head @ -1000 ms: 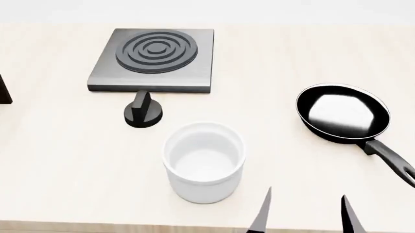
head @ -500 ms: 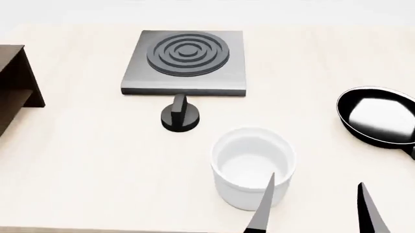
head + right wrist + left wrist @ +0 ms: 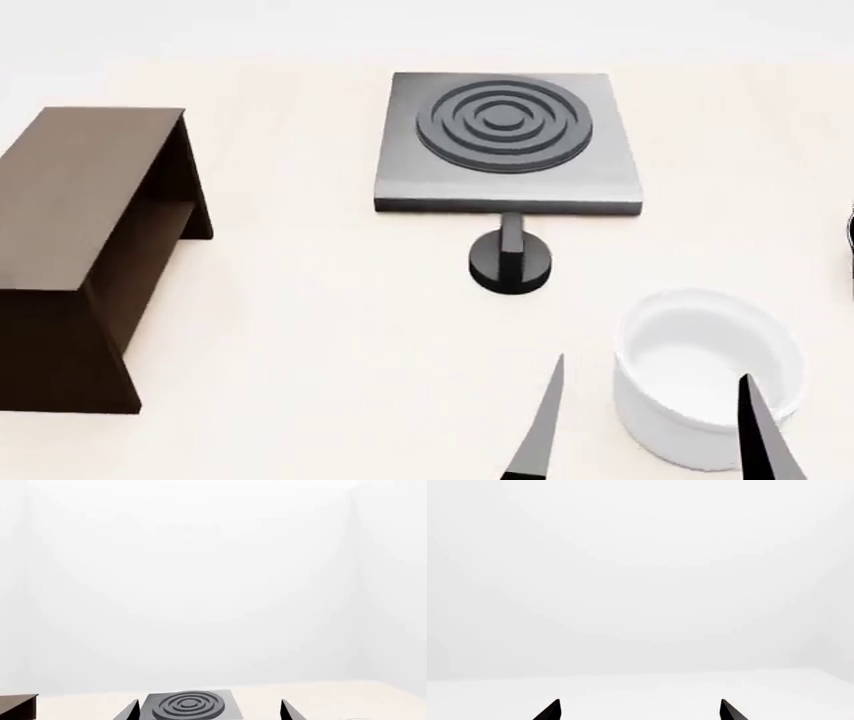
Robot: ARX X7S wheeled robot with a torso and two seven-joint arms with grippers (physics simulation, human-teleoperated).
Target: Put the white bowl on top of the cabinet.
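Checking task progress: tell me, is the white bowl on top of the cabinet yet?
No, the white bowl stands on the table, well apart from the cabinet.

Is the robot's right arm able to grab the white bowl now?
No: the right gripper is open but too high and off to the left of the white bowl.

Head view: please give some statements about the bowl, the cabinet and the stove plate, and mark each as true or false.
1. The white bowl stands on the table, not on the cabinet. True.
2. The cabinet top carries the stove plate. False: the top is bare; the plate lies on the table.
3. A black knob sits in front of the stove plate. True.
4. The right gripper is shut on the bowl. False: it is open, with one finger in front of the bowl.
5. The bowl is full of food. False: it is empty.
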